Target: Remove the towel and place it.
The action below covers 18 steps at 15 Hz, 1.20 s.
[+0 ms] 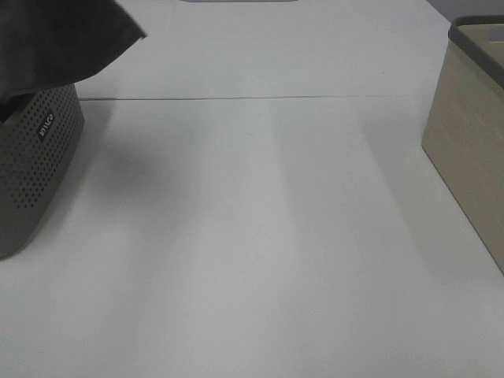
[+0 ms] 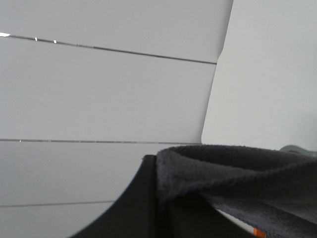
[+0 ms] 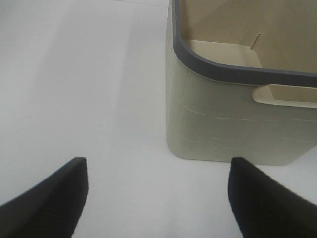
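The dark charcoal towel (image 1: 55, 39) hangs in the air at the far left of the exterior high view, above a grey perforated basket (image 1: 39, 150). My left gripper (image 2: 158, 191) does not show in that view. In the left wrist view its black finger (image 2: 133, 208) has a fold of the towel (image 2: 237, 171) bunched against it, and the jaws look closed on the cloth. My right gripper (image 3: 158, 196) is open and empty, with its fingers (image 3: 54, 198) spread wide, well above the white table in front of a beige bin (image 3: 233, 124).
The grey basket stands at the table's left edge. The beige bin (image 1: 472, 126), with a dark rim, stands at the right edge, and its inside looks empty. White table (image 1: 260, 236) lies between them, with a seam line across the back.
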Each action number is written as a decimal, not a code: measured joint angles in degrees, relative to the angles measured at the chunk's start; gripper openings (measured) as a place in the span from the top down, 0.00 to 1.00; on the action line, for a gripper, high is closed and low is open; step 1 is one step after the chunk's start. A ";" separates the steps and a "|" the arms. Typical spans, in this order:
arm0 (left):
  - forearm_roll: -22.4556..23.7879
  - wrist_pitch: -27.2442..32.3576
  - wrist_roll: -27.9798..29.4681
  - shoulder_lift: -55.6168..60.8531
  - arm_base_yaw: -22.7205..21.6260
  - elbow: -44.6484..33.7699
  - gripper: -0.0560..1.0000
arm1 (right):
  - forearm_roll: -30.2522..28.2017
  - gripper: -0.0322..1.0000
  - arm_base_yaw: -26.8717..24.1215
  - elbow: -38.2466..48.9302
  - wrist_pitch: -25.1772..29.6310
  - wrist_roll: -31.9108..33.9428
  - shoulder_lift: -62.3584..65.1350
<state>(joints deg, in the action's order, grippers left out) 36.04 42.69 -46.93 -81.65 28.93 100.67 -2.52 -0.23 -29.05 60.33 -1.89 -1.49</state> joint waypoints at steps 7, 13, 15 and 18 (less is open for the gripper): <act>-0.17 -1.95 0.06 -1.26 13.24 0.06 0.95 | 41.42 0.24 0.00 -0.86 -24.87 -43.09 -28.30; -1.09 -4.01 0.06 -2.23 20.34 0.17 0.95 | 75.23 0.24 0.00 -0.97 -17.59 -85.77 -48.24; -1.20 -4.47 0.06 -3.21 21.49 0.23 0.95 | 80.56 0.24 0.00 -3.55 -10.20 -95.80 -54.89; -4.30 -6.59 0.06 -4.18 21.54 0.23 0.95 | 83.02 0.24 2.52 -12.78 -4.35 -98.84 -67.84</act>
<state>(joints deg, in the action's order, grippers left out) 31.74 36.10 -46.87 -85.83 50.48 100.90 80.50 2.29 -41.83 55.98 -100.73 -69.33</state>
